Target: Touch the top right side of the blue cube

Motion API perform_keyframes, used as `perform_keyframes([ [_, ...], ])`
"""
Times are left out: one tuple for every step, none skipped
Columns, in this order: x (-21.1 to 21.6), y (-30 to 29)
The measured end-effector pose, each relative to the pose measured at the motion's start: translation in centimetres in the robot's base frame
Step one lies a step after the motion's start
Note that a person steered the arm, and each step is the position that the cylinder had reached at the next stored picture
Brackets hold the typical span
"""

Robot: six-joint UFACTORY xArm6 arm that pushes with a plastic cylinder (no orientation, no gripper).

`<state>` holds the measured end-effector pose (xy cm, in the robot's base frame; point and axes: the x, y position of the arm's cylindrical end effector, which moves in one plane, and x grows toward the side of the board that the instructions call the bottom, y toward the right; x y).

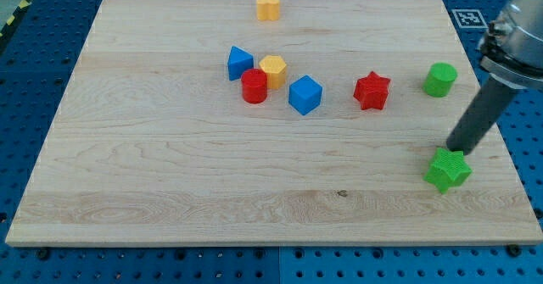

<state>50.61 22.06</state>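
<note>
The blue cube [305, 95] sits near the middle of the wooden board [170, 165], a little above centre. My tip [450, 151] is far to the view's right and lower, resting at the top edge of a green star [447, 169]. The dark rod slants up toward the view's right edge. The tip is well apart from the blue cube, with a red star [372, 90] lying between them.
Left of the blue cube cluster a red cylinder [254, 86], a yellow hexagonal block [273, 67] and a blue triangular block [239, 63]. A second yellow block [268, 6] sits at the top edge. A green cylinder [439, 79] stands at the right.
</note>
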Motion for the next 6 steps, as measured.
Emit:
perform_keyframes([
  [-0.8, -4.3],
  [-3.1, -8.8],
  [-5.7, -13.1],
  [-8.5, -14.9],
  [-11.7, -14.7],
  [-12.6, -14.3],
])
